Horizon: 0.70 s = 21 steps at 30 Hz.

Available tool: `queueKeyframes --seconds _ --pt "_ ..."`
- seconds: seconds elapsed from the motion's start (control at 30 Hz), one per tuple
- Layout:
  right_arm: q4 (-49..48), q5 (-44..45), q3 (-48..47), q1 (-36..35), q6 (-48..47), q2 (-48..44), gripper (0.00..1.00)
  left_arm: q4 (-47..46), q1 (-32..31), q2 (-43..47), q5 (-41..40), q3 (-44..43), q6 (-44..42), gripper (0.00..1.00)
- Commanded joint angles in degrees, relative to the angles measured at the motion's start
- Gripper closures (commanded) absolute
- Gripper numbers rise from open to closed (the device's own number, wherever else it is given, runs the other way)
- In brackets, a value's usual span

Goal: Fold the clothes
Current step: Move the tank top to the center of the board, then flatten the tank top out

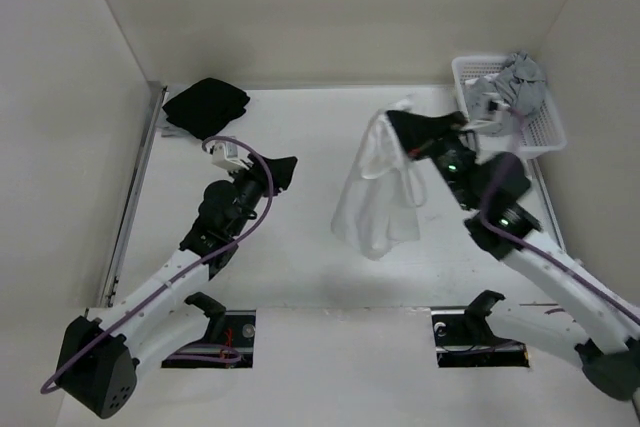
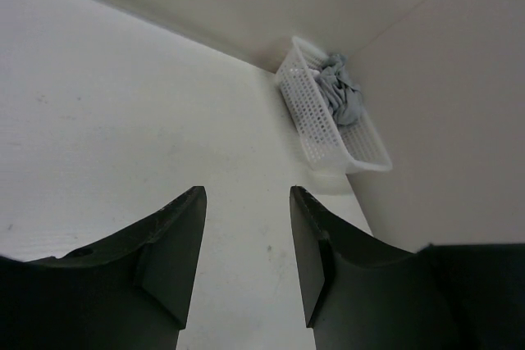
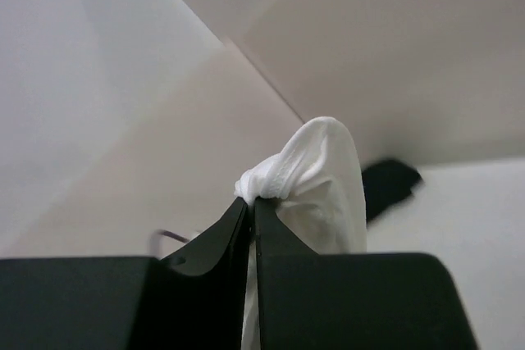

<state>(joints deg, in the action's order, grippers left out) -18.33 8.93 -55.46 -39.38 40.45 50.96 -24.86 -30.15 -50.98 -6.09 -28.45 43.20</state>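
Note:
The clothes (image 1: 375,197) are one white garment hanging in a loose drape right of the table's middle, its lower end resting on the table. My right gripper (image 1: 397,124) holds the top of it, lifted above the table. In the right wrist view the jaws of that gripper (image 3: 252,202) are pinched together on a bunched white fold (image 3: 324,170). My left gripper (image 1: 285,172) is to the left, apart from the garment. Its jaws stand open in the left wrist view (image 2: 246,202), with only bare table between them.
A black cloth bundle (image 1: 207,105) lies at the back left corner and also shows in the right wrist view (image 3: 392,186). A white basket (image 1: 545,132) at the back right holds a grey cloth bundle (image 1: 520,82). Walls enclose the table on three sides.

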Motion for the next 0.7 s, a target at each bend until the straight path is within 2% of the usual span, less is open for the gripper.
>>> queueKeyframes --seconds 0.0,0.07,0.13,0.2,0.3,0.33,0.37,0.43,0.47,0.53,0.57,0.67 --pt "-3.97 -6.17 5.45 4.51 3.84 17.20 0.88 4.64 1.72 0.71 -2.26 3.65 1.53 0.57" --pt "-9.25 -14.34 2.48 9.43 4.46 30.28 0.75 5.43 2.07 -0.34 -2.35 4.97 1.62 0.59" --pt "-8.14 -18.41 -3.58 13.57 5.78 40.06 0.61 6.23 1.99 -1.92 -2.53 5.42 1.45 0.60" --pt "-6.29 -16.76 -6.41 15.42 5.61 42.29 0.52 7.63 1.11 -3.77 -3.31 5.51 0.75 0.61" --pt "-5.41 -13.25 -4.32 15.34 2.98 38.62 0.45 10.35 -0.38 -6.66 -4.89 4.98 -0.57 0.61" --pt "-4.62 -11.84 -2.13 14.21 1.93 36.77 0.48 11.14 -1.35 -8.07 -5.42 4.72 -1.53 0.64" --pt "-3.66 -10.78 -0.11 13.33 0.96 35.28 0.57 11.59 -1.96 -9.04 -5.60 4.54 -2.32 0.66" --pt "0.20 -8.41 4.82 11.30 -0.54 32.55 0.84 12.82 -3.81 -11.32 -6.21 3.84 -4.52 0.71" --pt "2.83 -7.36 7.27 9.90 -0.98 31.41 0.93 13.78 -4.69 -12.20 -7.09 3.49 -5.22 0.72" --pt "6.36 -6.30 10.45 7.09 -1.42 30.26 0.95 15.10 -6.09 -13.09 -9.98 3.40 -5.67 0.73" --pt "8.11 -5.86 12.20 4.90 -1.86 29.73 0.93 15.37 -6.54 -13.53 -11.65 3.57 -5.93 0.73" --pt "11.55 -2.44 15.82 -0.99 -1.51 27.80 0.71 16.16 -6.54 -14.93 -13.86 3.92 -6.20 0.66"
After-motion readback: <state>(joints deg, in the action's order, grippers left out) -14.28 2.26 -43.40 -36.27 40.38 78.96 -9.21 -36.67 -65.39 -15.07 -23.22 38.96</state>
